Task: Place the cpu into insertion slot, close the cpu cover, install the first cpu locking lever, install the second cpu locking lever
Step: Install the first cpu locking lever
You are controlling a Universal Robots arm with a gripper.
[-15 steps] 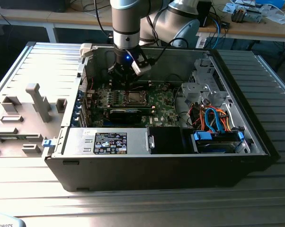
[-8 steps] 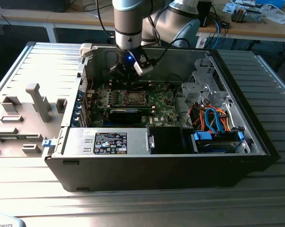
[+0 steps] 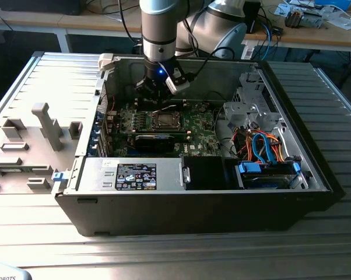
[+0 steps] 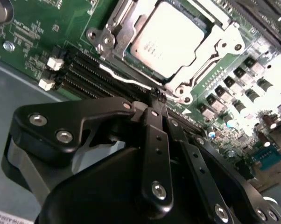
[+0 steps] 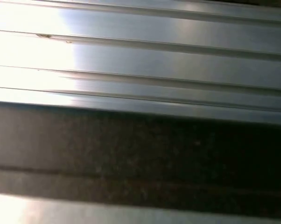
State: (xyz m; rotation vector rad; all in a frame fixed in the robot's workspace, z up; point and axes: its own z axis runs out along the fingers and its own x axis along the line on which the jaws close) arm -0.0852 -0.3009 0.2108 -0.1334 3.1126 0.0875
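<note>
You see the dull silver-grey square cpu [image 4: 171, 39] seated flat in the dark square insertion slot [image 3: 164, 121] on the green motherboard [image 4: 35, 28], itself housed in the open black computer case [image 3: 193, 207]. The thin silvery cpu cover [image 4: 224, 44], a frame plate with a cut-out middle, lies down around the chip, its glossy metal catching the light. A thin, bright wire lever [image 4: 126, 79] runs along the socket's edge beside the narrow black memory slots [image 4: 84, 74].

Your black pincer [image 4: 158, 97] has its matte, bolted fingers [image 4: 155, 140] pressed together, the tips right at the lever's end by the socket corner; whether they actually clamp the wire you cannot tell. In the exterior view the pincer [image 3: 158, 99] hangs inside the case just above the socket. The case sits on a ribbed, brushed grey metal desk [image 3: 47, 76], whose long ridges also show in the first wrist view.
</note>
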